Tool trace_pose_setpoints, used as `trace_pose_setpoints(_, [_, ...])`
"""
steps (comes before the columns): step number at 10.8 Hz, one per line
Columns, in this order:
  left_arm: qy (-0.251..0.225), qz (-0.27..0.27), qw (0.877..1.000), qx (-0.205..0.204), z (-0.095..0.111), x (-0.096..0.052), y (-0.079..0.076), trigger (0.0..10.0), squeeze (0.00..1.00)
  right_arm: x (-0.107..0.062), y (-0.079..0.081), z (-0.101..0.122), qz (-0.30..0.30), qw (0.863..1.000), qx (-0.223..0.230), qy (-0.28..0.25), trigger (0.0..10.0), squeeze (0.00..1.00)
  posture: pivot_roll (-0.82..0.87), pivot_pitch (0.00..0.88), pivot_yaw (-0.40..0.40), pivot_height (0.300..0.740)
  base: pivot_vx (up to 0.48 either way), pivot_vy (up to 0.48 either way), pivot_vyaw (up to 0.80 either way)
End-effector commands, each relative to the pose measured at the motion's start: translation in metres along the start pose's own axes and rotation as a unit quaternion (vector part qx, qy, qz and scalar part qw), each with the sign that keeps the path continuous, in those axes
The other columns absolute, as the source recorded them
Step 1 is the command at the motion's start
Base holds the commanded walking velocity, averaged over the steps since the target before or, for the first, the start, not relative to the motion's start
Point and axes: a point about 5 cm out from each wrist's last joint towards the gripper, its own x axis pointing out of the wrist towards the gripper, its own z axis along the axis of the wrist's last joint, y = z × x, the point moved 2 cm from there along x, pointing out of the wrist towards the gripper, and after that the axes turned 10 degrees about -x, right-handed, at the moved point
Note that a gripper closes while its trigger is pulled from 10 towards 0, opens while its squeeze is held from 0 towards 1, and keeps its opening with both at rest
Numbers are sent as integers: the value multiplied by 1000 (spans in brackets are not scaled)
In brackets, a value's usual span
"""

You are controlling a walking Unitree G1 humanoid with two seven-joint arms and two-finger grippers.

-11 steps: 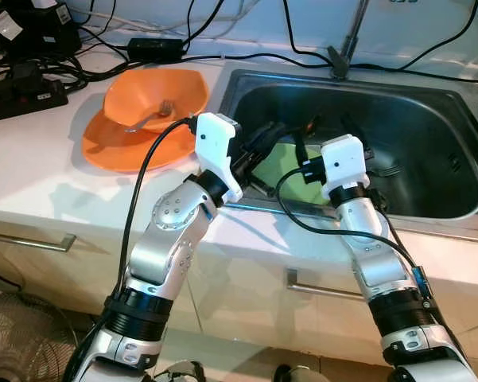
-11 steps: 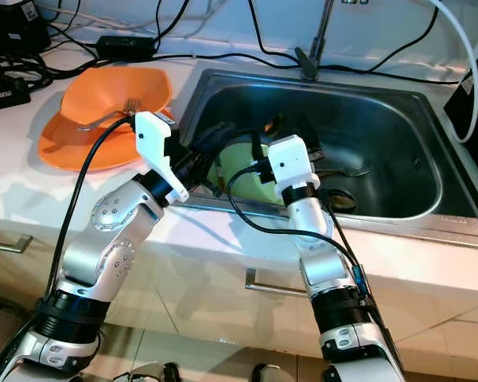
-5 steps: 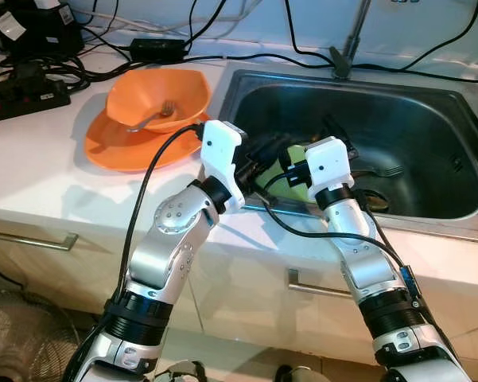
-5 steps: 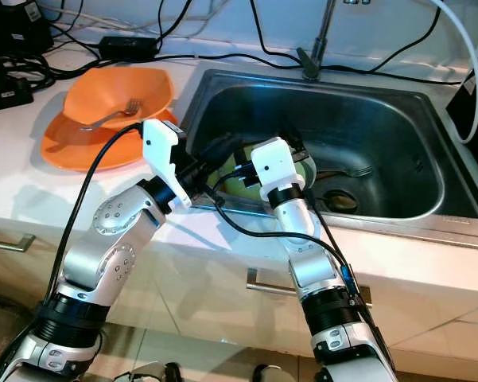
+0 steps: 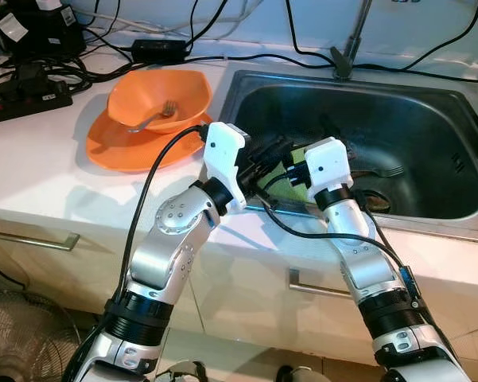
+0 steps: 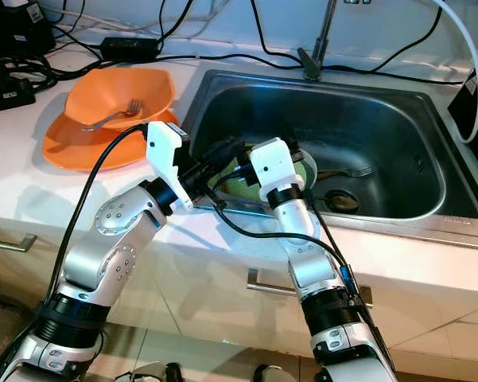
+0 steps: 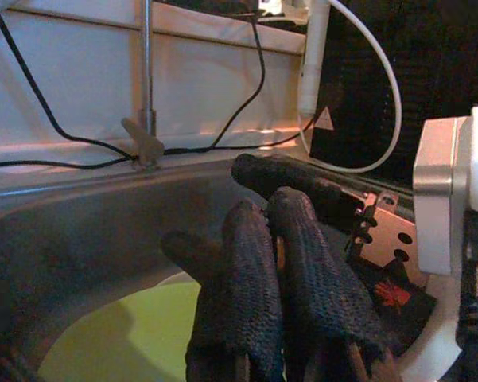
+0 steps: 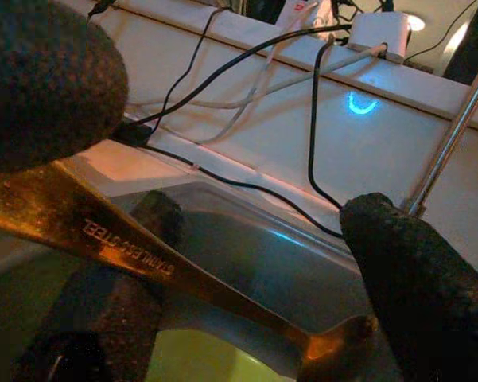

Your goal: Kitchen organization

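Both grippers meet low over the front left of the steel sink (image 5: 429,119), above a pale green plate (image 6: 306,169) lying in it. My left gripper (image 7: 274,231) is shut, with a thin glint of metal between its fingers. A steel utensil handle (image 8: 135,255) stamped "STAINLESS STEEL" runs across the right wrist view between the fingers (image 8: 406,263) of my right gripper (image 5: 285,169), which stand wide open around it. The utensil's head is hidden. The right gripper's white wrist housing (image 7: 453,199) sits right beside the left fingertips.
An orange bowl (image 5: 171,91) holding a fork (image 5: 151,118) sits on an orange plate (image 5: 115,151) on the counter left of the sink. Another fork (image 5: 386,169) lies near the drain (image 5: 374,197). Cables and a power strip (image 5: 24,87) line the back; the faucet (image 5: 354,36) rises behind.
My right gripper has edged slightly left over the green plate, closer to the left gripper. The left arm has edged slightly right.
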Motion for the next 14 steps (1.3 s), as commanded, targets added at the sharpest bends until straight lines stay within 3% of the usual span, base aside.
trace_pose_setpoints(1, [3,-8,1000,10,2,0,-3,10000,0,-2,3,-1,5,1000,4,0,0,0,35,51,25,740,0,0,0])
trace_pose_setpoints(14, [0,7,1000,19,3,0,0,10000,0,-4,4,-8,12,1000,7,12,0,0,39,77,17,740,0,0,0])
